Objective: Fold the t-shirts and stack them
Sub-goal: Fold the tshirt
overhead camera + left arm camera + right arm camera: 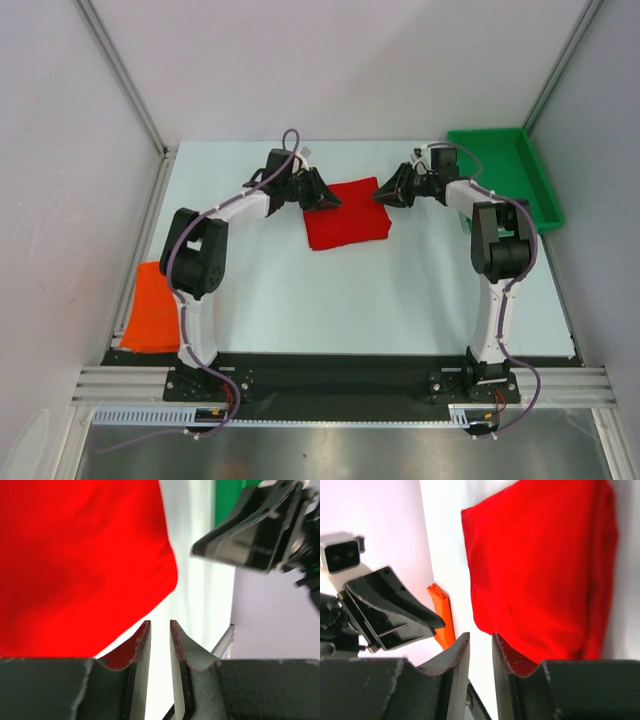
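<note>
My left arm (200, 330) and right arm (490, 320) pair white links with rounded black joint housings, each trailed by a purplish-grey cable (290, 132), bolted to black base plates (200, 384), and tipped by the matt-black, wedge-fingered left end effector (328, 198) and right end effector (386, 194).

The left gripper (160, 630) holds its two fingers a narrow slit apart with nothing between them, over the red t-shirt (80, 565). Further right hangs a blurred black shape, probably the right gripper (210, 545), clear of the cloth, with a strip of green tray (227, 500) beyond it
</note>
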